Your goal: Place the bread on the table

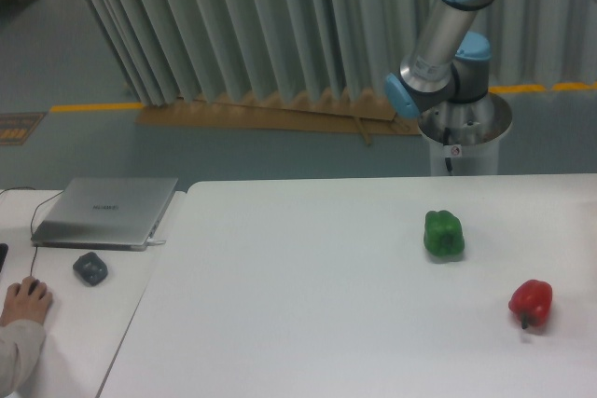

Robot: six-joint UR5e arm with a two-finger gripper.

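The large white table [308,305] fills the lower right of the view. The bread is out of view. The gripper is out of view too; only the arm's grey and blue links [446,34] show at the top right, rising out of frame above the base behind the table.
A green pepper [444,234] and a red pepper [531,303] sit on the table's right side. A smaller white desk on the left holds a silver laptop [105,212], a dark object [90,268] and a person's hand on a mouse [26,300].
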